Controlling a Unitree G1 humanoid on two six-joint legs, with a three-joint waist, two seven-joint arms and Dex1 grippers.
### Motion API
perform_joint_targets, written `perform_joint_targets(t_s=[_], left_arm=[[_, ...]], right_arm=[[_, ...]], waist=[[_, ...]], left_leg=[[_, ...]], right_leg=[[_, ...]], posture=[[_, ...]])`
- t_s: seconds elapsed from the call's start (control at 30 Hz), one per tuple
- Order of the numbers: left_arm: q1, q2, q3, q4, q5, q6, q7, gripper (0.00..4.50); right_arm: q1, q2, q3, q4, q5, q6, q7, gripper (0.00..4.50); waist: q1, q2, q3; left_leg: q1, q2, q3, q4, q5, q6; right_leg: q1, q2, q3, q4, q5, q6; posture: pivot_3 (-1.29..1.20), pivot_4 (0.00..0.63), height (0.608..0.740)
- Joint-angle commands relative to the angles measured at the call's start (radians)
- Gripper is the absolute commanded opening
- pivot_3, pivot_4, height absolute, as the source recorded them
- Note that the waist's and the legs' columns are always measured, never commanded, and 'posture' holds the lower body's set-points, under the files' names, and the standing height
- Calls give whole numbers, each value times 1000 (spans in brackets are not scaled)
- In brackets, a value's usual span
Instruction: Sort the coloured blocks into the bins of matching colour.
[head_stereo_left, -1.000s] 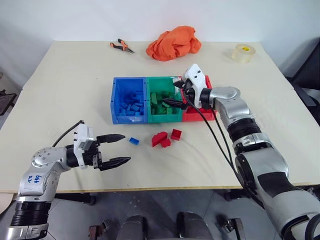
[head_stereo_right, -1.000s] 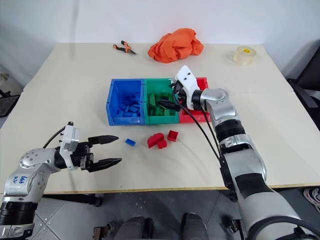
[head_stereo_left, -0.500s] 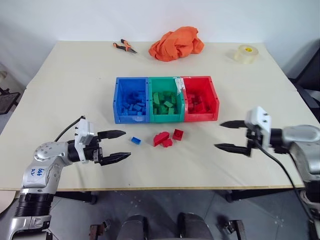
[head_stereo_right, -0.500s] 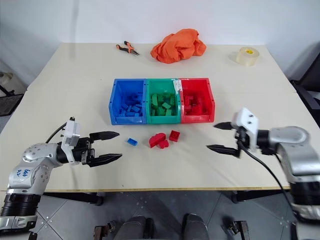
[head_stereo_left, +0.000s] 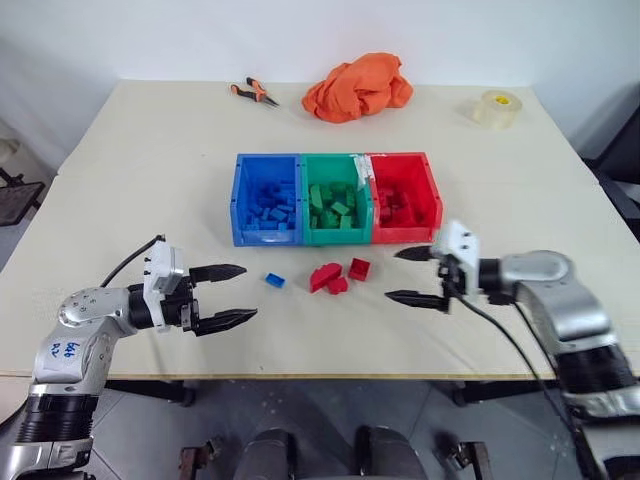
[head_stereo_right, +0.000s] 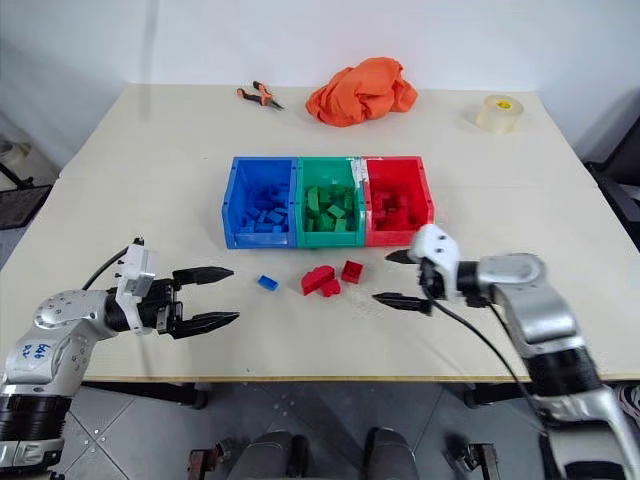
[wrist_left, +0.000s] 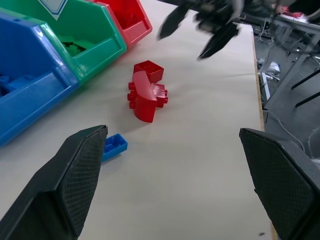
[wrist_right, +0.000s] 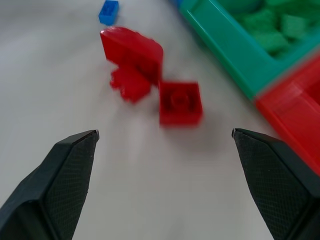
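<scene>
Right wrist view shows my right jaws (head_stereo_left: 412, 276) wide and empty, aimed at the red blocks (wrist_right: 150, 75) on the counter (head_stereo_left: 150, 170) near the bins (head_stereo_left: 336, 238), while my left jaws (head_stereo_left: 228, 295) wait wide by the blue block (head_stereo_left: 274, 280).

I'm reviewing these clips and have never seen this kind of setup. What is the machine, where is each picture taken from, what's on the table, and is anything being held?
It is a humanoid robot with two arms, each ending in a two-fingered black gripper. Two pictures come from cameras in its head, looking down over the table; the other two come from cameras on its wrists, looking along the fingers. The left gripper and the right gripper are both open and hold nothing. On the table stand joined blue, green and red bins with bricks inside. In front of them lie a blue brick and red bricks. Further back are pliers, an orange cloth and a tape roll.
</scene>
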Motion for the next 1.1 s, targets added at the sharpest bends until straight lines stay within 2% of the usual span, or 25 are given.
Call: perform_joint_targets(t_s=[0.03,0.27,0.33,0.43,0.57,0.63,0.77,0.87,1.07,1.1], left_arm=[[37,5,34,-78,-36,16,25,4500],[102,11,67,-132,-54,32,56,4500],[111,12,72,-141,-59,34,63,4500],[119,14,80,-150,-64,36,69,4500],[119,13,78,-146,-62,35,71,4500],[109,12,73,-139,-61,34,69,4500],[87,14,64,-117,-57,30,58,4500],[71,14,55,-101,-52,27,47,4500],[36,7,29,-69,-42,17,30,4500],[27,4,23,-61,-39,14,28,4500]], right_arm=[[-76,53,30,120,-45,-84,-8,4465],[-158,156,72,310,-100,-162,-14,4465],[-154,162,69,319,-110,-174,-24,4078],[-143,160,50,303,-107,-180,-33,3262],[-128,146,23,243,-94,-166,-44,1873],[-116,129,1,182,-74,-142,-42,1464],[-129,87,-77,78,-16,-63,-60,1465],[-190,58,-125,107,-9,-35,-91,1465],[-372,40,-125,419,-103,-151,-171,1465],[-405,47,-121,495,-124,-188,-196,1815]], waist=[[-3,0,0],[-4,0,0],[-3,0,0],[-4,0,0],[-6,0,0],[-5,0,0],[-2,0,0],[-4,0,0],[-15,0,0],[-16,0,0]], left_leg=[[0,0,0,0,0,0],[0,0,-1,0,0,0],[0,0,-1,0,0,0],[0,0,-1,0,0,0],[0,0,-1,0,0,0],[0,0,-1,0,0,0],[0,0,-1,0,0,0],[0,0,-1,0,0,0],[0,0,0,-1,0,0],[0,0,0,-1,0,0]], right_leg=[[0,0,0,0,0,0],[0,1,-1,1,0,0],[0,1,0,1,0,0],[0,1,0,1,0,0],[0,1,0,1,0,0],[0,1,0,1,0,0],[0,1,0,1,0,0],[0,1,0,1,0,0],[-1,1,0,1,0,0],[-1,1,0,1,0,0]], posture=[[0,150,740],[0,150,740],[0,150,740],[0,150,740],[0,150,740],[0,150,740],[0,150,740],[0,150,740],[0,150,740],[0,150,740]])
